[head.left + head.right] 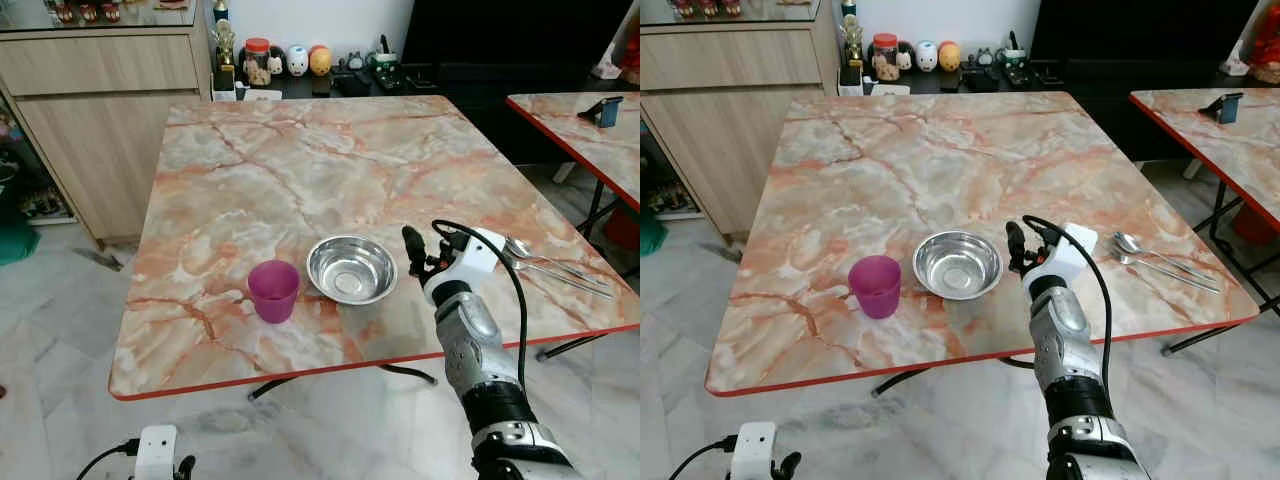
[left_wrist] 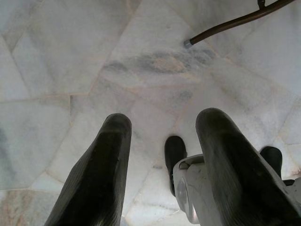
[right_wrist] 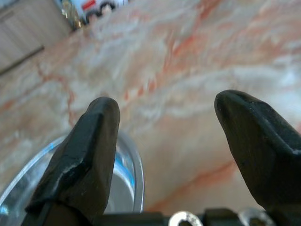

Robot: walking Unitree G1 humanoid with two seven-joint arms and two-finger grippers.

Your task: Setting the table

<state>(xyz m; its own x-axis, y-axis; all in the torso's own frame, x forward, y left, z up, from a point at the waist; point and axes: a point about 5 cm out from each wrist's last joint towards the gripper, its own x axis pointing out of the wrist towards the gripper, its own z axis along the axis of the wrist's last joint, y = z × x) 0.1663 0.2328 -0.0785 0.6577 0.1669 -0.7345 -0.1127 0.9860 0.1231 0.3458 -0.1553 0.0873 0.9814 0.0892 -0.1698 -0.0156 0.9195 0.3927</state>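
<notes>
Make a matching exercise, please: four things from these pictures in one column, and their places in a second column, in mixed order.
Things:
1. purple cup
2. steel bowl
3. spoon and fork
4. left gripper

Places:
a. table's right edge, beyond the right gripper
b. hanging low over the marble floor
c. between the cup and the right gripper
d. left of the bowl, near the front edge

Pairs: 1-d, 2-c, 3-a, 4-b
</notes>
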